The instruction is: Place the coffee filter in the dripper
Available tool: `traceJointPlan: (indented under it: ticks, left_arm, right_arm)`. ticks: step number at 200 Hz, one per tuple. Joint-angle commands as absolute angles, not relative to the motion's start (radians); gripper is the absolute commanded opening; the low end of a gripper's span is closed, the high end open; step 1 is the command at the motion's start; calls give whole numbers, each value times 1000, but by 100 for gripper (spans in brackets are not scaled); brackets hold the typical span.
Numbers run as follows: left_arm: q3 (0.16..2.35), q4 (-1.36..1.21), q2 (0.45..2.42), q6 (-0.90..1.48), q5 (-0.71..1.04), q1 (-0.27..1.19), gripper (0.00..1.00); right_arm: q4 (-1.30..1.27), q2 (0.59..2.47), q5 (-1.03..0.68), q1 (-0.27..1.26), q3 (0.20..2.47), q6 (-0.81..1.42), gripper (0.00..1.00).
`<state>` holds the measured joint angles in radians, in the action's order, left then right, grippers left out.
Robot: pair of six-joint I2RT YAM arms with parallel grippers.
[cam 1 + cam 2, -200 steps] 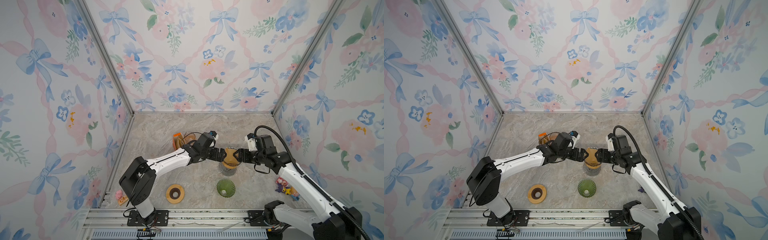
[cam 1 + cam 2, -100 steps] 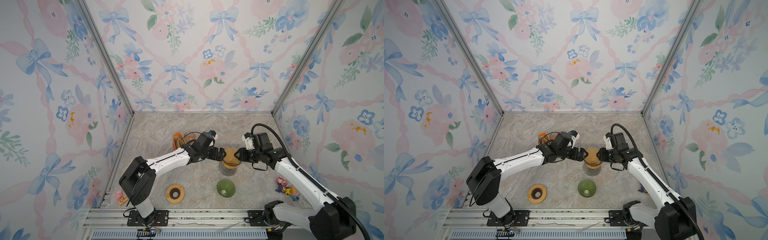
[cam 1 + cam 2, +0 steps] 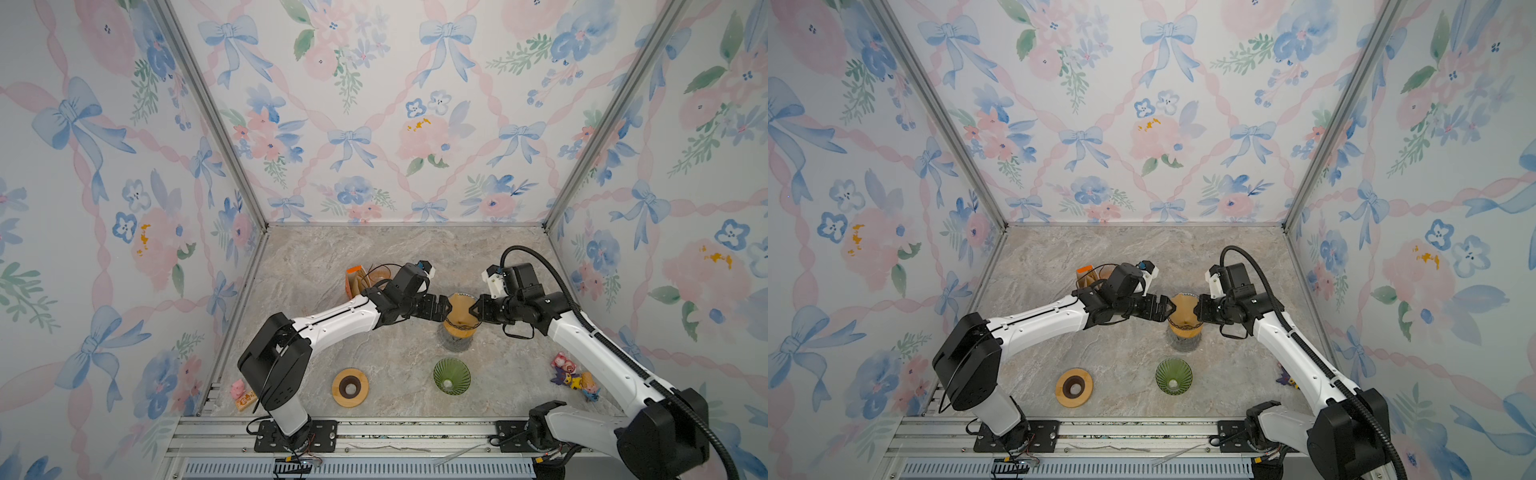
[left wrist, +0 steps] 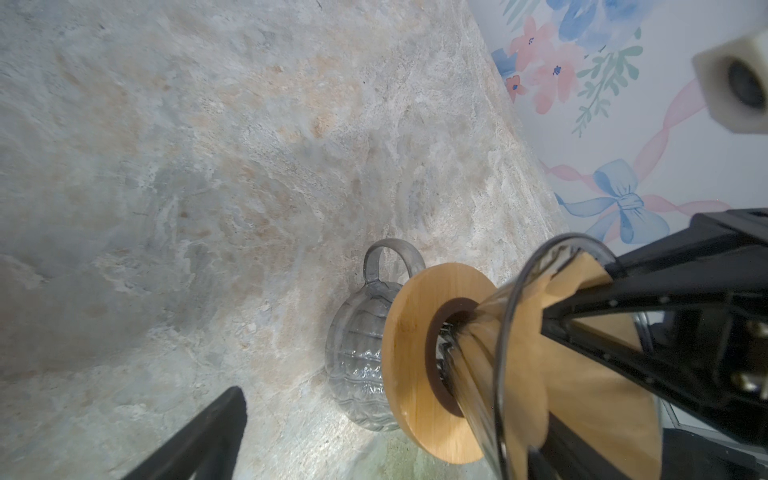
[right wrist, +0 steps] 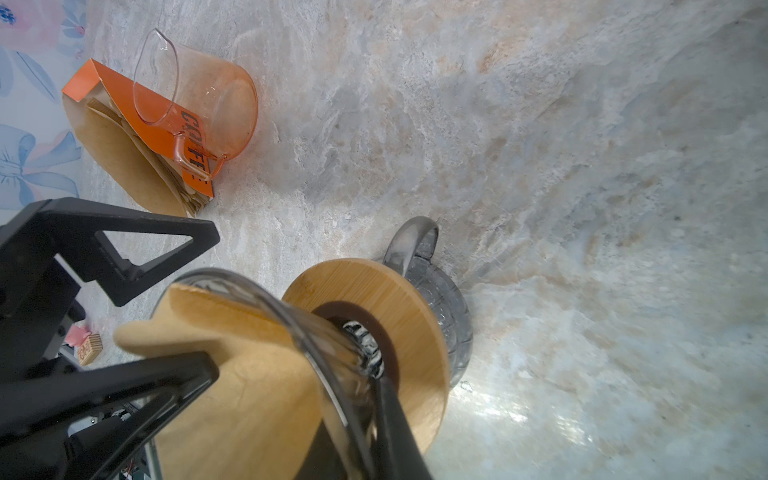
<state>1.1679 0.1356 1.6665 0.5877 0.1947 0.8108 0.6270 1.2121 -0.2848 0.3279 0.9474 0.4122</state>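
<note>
Here, coffee filter (image 3: 458,311) in right gripper (image 3: 473,310).

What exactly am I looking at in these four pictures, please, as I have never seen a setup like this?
Two robot arms work on a marble table inside a wallpapered booth. Both top views look down from above; the other two come from cameras on each arm's wrist. In the middle a glass dripper holding a brown coffee filter sits on a wooden ring over a glass mug. The left gripper stands open beside it; the right gripper appears to pinch the dripper's rim, filter edge included. Nearer the arms' bases lie a spare wooden ring and a green dripper; farther back, an orange filter packet and a tinted glass jug.
</note>
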Motion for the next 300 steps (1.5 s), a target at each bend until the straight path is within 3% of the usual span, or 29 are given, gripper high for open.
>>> traceJointPlan:
  ticks: [1, 39, 78, 104, 166, 300]
  left_arm:
    - [1185, 142, 1661, 586, 181, 804, 98]
    - [1187, 142, 1656, 586, 184, 804, 98]
    - [1191, 142, 1653, 560, 201, 820, 98]
    - [1176, 130, 1615, 547, 122, 851, 98]
    - [1142, 56, 1597, 556, 111, 877, 98]
    - [1118, 93, 1665, 602, 137, 848, 98]
  right_arm:
    - [650, 1234, -299, 315, 980, 428, 14]
    - [644, 1235, -308, 304, 974, 431, 14]
    - [629, 1174, -298, 300, 964, 413, 35]
    - [586, 1098, -292, 301, 927, 388, 47]
    - [541, 1049, -211, 356, 893, 391, 51]
    - [590, 1174, -80, 408, 875, 402, 58]
